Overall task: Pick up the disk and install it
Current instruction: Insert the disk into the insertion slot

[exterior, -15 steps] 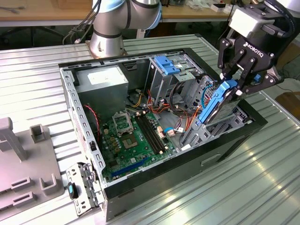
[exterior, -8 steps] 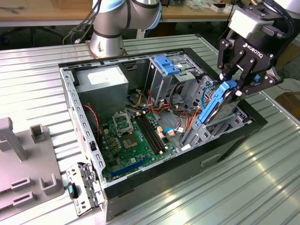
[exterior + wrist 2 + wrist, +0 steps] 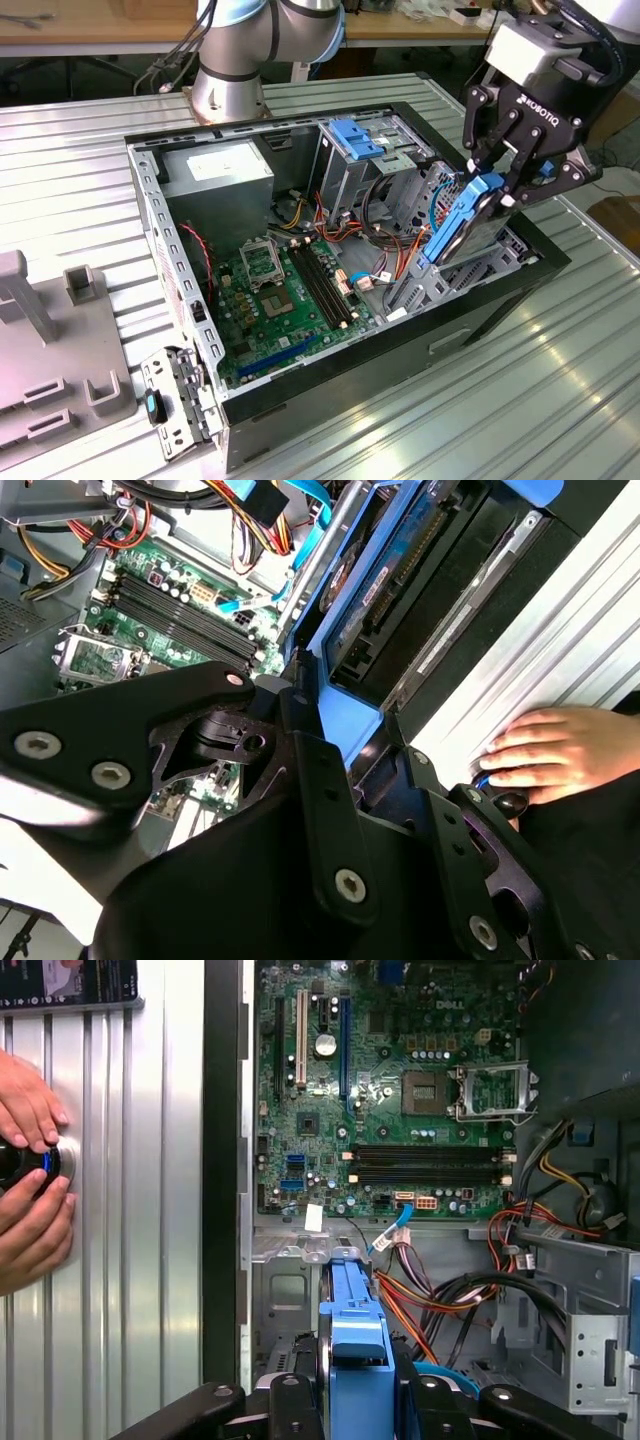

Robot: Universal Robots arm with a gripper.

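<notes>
The black gripper (image 3: 497, 188) is clenched on the flat dark-grey metal disk with bright blue plastic rails (image 3: 458, 228). It holds the disk on edge over the grey metal drive cage (image 3: 503, 248) of the open black computer case (image 3: 400, 365). The disk seems partly lowered in, though contact is unclear.

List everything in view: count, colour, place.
ribbed metal table: one, silver, under everything
open metal computer case: one, black and grey, on the table
circuit motherboard: one, green, inside the case
power-supply box: one, grey with white label, inside the case
flat metal hard disk with plastic rails: one, dark grey and blue, gripped above the case
moulded fixture: one, grey, exterior view's left
person's hands: two, on a black knob beside the case
robot arm: one, silver and blue, behind the case
pincer: one, black, shut on the disk
</notes>
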